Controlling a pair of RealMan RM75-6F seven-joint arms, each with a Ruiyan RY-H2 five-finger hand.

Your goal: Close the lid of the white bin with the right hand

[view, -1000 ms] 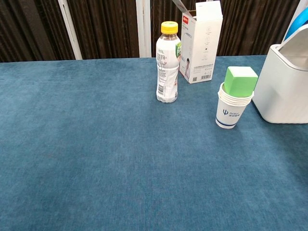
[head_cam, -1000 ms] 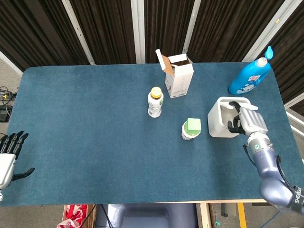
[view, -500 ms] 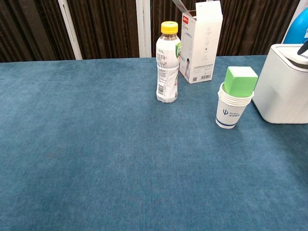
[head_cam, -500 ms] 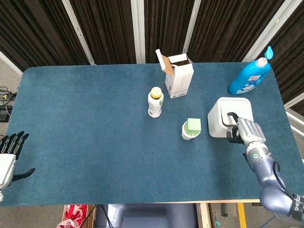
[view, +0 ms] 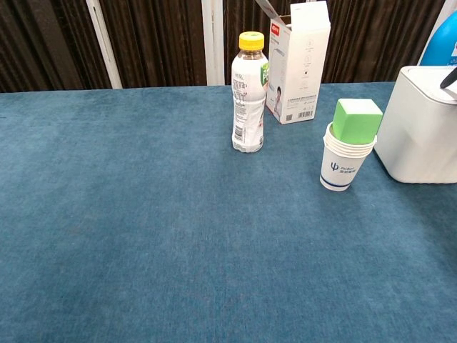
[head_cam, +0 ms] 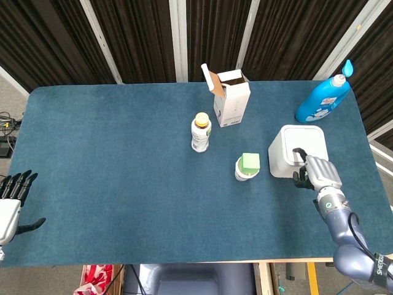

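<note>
The white bin (head_cam: 296, 150) is sitting at about three o'clock from the middle of the blue table (head_cam: 123, 184), near the right edge, and its lid (head_cam: 302, 140) is lying flat and closed on top. The right hand (head_cam: 318, 173) is reaching in from about five o'clock of the bin, with one dark fingertip (head_cam: 299, 151) touching the near edge of the lid while the other fingers are curling down beside the bin's near wall; it is holding nothing, and I cannot tell exactly how far the curled fingers are closing. In the chest view the bin (view: 421, 128) is showing at the right edge of the frame, with only a dark fingertip (view: 450, 77) of that hand resting over its top. The left hand (head_cam: 12, 200) is hanging off the table's left edge at about eight o'clock, its fingers straight and apart, gripping nothing. A stack of paper cups (head_cam: 244, 171) with a green block (head_cam: 250, 161) resting in the top one is standing just beside the bin, at its nine o'clock. A drink bottle with a yellow cap (head_cam: 201, 131) is standing near the table's middle, and an open white carton (head_cam: 230, 97) is standing at about one o'clock from it. A blue detergent bottle (head_cam: 322, 100) is standing upright at the bin's twelve o'clock, near the far right corner
</note>
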